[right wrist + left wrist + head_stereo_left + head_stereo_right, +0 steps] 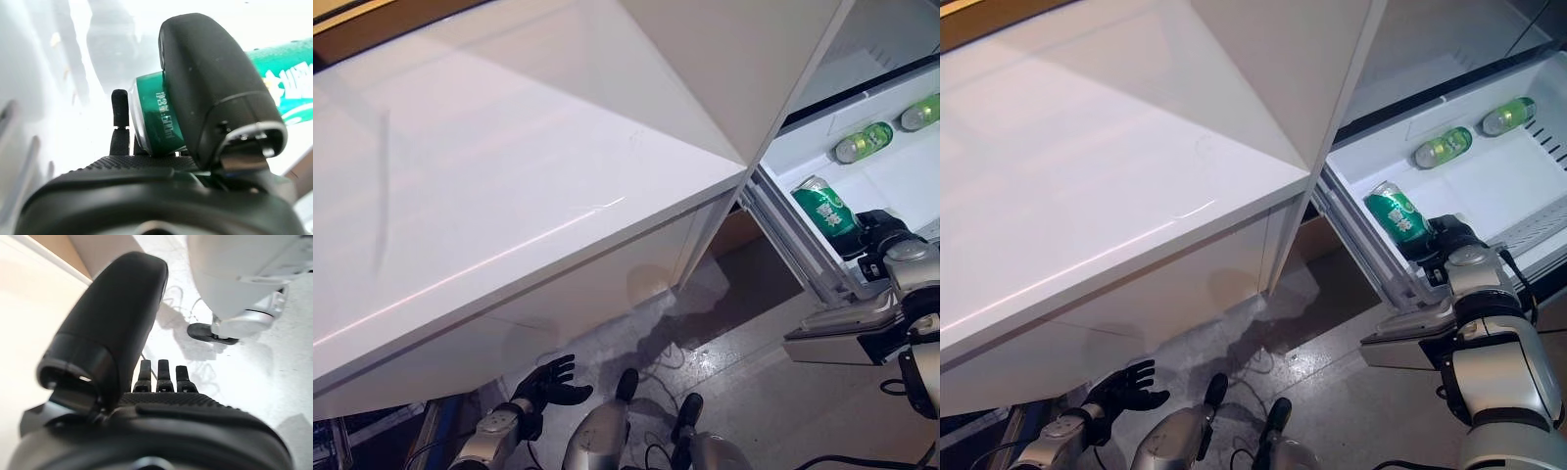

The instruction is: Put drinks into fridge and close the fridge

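We're mid-task: two pale green plastic bottles already lie in the white pull-out fridge drawer, which is not yet shut. Left to right: our left hand hangs low over the floor, fingers loosely spread, holding nothing, idle. Our right hand reaches over the drawer's near edge, fingers and thumb wrapped round a green metal drink can, tilted, above the drawer, not yet set down. Left to do: place can, close fridge
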Tool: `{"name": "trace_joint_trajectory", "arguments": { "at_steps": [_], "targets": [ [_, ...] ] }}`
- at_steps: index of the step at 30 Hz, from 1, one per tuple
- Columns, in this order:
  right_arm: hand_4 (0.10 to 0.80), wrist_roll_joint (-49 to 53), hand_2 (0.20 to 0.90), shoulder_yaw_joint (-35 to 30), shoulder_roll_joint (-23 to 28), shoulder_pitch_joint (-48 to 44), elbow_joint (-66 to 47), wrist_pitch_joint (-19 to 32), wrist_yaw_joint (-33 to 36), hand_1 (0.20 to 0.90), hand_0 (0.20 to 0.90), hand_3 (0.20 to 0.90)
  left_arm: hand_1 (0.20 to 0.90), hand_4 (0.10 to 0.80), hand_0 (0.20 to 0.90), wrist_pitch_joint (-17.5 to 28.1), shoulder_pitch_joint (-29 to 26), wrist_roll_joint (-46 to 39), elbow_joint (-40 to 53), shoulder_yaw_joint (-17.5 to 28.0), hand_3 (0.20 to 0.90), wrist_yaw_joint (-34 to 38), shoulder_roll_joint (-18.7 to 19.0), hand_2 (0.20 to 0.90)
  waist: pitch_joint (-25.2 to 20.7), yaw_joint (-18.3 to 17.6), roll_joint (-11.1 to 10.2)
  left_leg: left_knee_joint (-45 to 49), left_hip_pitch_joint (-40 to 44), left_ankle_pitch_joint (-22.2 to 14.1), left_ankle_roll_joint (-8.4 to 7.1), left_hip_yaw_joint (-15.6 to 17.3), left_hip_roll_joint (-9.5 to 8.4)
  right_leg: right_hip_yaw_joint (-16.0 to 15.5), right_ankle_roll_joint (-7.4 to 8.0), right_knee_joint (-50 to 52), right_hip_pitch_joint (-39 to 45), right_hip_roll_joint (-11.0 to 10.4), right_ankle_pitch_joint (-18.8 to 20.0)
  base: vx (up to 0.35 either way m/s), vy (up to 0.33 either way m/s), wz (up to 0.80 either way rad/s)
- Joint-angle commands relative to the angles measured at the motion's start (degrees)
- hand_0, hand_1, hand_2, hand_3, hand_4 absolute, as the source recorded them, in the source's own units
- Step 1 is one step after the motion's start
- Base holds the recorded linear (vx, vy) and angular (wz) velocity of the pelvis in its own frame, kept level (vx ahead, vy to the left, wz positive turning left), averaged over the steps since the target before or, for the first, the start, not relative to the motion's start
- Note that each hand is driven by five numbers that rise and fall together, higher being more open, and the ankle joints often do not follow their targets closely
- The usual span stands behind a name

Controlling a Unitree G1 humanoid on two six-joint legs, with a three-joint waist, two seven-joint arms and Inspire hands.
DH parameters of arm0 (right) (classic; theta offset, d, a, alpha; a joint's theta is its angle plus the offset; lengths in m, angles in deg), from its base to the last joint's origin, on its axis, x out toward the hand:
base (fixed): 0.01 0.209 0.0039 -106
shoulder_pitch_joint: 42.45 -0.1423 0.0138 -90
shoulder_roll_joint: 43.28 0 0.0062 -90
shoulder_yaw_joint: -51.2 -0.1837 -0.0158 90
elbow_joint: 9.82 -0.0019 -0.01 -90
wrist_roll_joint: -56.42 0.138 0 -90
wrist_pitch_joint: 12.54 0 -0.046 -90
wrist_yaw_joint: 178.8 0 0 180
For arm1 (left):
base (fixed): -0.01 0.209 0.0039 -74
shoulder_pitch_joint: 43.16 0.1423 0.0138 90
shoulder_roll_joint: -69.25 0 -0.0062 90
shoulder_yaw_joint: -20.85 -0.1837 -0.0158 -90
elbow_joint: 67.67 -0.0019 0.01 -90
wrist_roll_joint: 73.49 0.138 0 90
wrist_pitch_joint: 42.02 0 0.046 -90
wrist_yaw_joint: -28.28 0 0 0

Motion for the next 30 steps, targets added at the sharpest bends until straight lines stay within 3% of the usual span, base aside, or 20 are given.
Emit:
{"name": "trace_joint_trajectory", "arguments": {
  "at_steps": [1, 8, 13, 15, 16, 19, 20, 22, 23, 30],
  "targets": [
    [0.100, -4.20, 0.300, 3.93, 10.52, -4.85, -1.54, 0.21, -0.92, 0.300, 0.300, 0.200, 0.900, 0.800, 0.900, 1.26, 3.06, 3.90, -0.61, 0.48, 0.900, 0.92, 0.17, 0.900, -3.79, -0.38, -0.54, 7.18, -4.92, -4.66, 0.90, 4.34, -1.05, 3.73, -1.80, 13.18, -8.26, 1.61, -5.71, 0.000, 0.000, 0.00],
    [0.103, -6.98, 0.302, 5.70, 10.59, -5.69, 0.41, -1.61, -4.74, 0.302, 0.302, 0.203, 0.900, 0.800, 0.900, 1.24, 2.48, 4.95, -0.92, 0.55, 0.900, 0.03, 0.43, 0.900, -2.98, -0.29, -0.11, 7.92, -5.95, -4.68, 0.85, 4.38, -1.13, 3.93, -1.84, 13.88, -9.24, 1.47, -5.72, 0.000, 0.000, 0.00],
    [0.185, -8.85, 0.373, 6.26, 10.07, -6.71, 3.72, -1.49, -5.81, 0.373, 0.373, 0.285, 0.900, 0.800, 0.900, 1.59, 1.45, 4.94, 0.09, -0.93, 0.900, -1.05, 0.80, 0.900, -2.28, -0.07, 0.44, 8.70, -7.16, -4.60, 0.82, 4.23, -1.20, 4.09, -1.87, 14.69, -10.43, 1.33, -5.65, -0.003, -0.002, 0.01],
    [0.262, -8.82, 0.439, 6.58, 9.98, -7.19, 4.22, -1.72, -6.10, 0.439, 0.439, 0.362, 0.900, 0.800, 0.900, 1.78, 1.23, 4.26, 0.62, -1.45, 0.900, -1.15, 0.95, 0.900, -1.91, -0.01, 0.71, 8.98, -7.72, -4.52, 0.78, 4.29, -1.12, 4.11, -1.87, 14.93, -11.00, 1.27, -5.53, -0.034, -0.010, -0.01],
    [0.366, -8.73, 0.528, 6.67, 9.85, -7.31, 4.49, -1.80, -6.15, 0.528, 0.528, 0.466, 0.900, 0.800, 0.900, 1.77, 1.24, 4.09, 0.92, -1.63, 0.900, -1.22, 0.98, 0.900, -1.77, 0.07, 0.82, 9.16, -8.05, -4.49, 0.78, 4.25, -1.17, 4.12, -1.86, 15.01, -11.26, 1.24, -5.46, 0.000, 0.000, 0.00],
    [0.446, -8.19, 0.596, 6.83, 9.55, -7.36, 5.00, -1.57, -6.33, 0.596, 0.596, 0.546, 0.900, 0.800, 0.900, 2.11, 1.42, 4.04, 0.96, -1.87, 0.900, -1.19, 1.01, 0.900, -1.41, 0.20, 1.03, 9.38, -8.65, -4.38, 0.70, 4.23, -1.21, 4.07, -1.86, 15.02, -11.78, 1.27, -5.28, -0.013, -0.010, 0.03],
    [0.553, -8.12, 0.688, 6.85, 9.45, -7.33, 5.07, -1.47, -6.42, 0.688, 0.688, 0.653, 0.900, 0.800, 0.900, 2.22, 1.45, 4.15, 0.81, -1.92, 0.900, -1.12, 0.95, 0.900, -1.32, 0.22, 1.05, 9.42, -8.83, -4.33, 0.66, 4.24, -1.19, 4.04, -1.85, 15.02, -11.95, 1.27, -5.21, 0.000, 0.000, 0.00],
    [0.690, -7.79, 0.806, 6.77, 9.05, -7.15, 5.07, -1.35, -6.35, 0.806, 0.806, 0.790, 0.900, 0.800, 0.900, 2.34, 1.46, 4.54, 0.53, -2.08, 0.900, -0.78, 0.82, 0.900, -1.10, 0.19, 1.09, 9.41, -9.03, -4.24, 0.63, 4.25, -1.13, 4.01, -1.85, 14.99, -12.21, 1.29, -5.10, 0.000, 0.000, 0.00],
    [0.800, -7.45, 0.900, 6.77, 8.97, -7.09, 5.06, -1.17, -6.33, 0.900, 0.900, 0.900, 0.900, 0.800, 0.900, 2.42, 1.40, 4.59, 0.26, -2.16, 0.900, -0.71, 0.84, 0.900, -0.98, 0.13, 1.12, 9.42, -9.14, -4.20, 0.61, 4.24, -1.14, 4.04, -1.86, 14.94, -12.33, 1.33, -5.02, 0.000, 0.000, 0.00],
    [0.800, -5.15, 0.900, 6.44, 8.08, -6.97, 4.09, -0.82, -5.20, 0.900, 0.900, 0.900, 0.900, 0.800, 0.900, 2.22, 1.10, 5.76, -0.54, -1.70, 0.900, -0.25, 0.81, 0.900, -1.05, -0.30, 0.81, 8.95, -8.80, -4.15, 0.54, 4.59, -1.04, 4.43, -1.68, 14.27, -12.40, 1.58, -4.48, -0.005, -0.001, -0.02]
  ]
}}
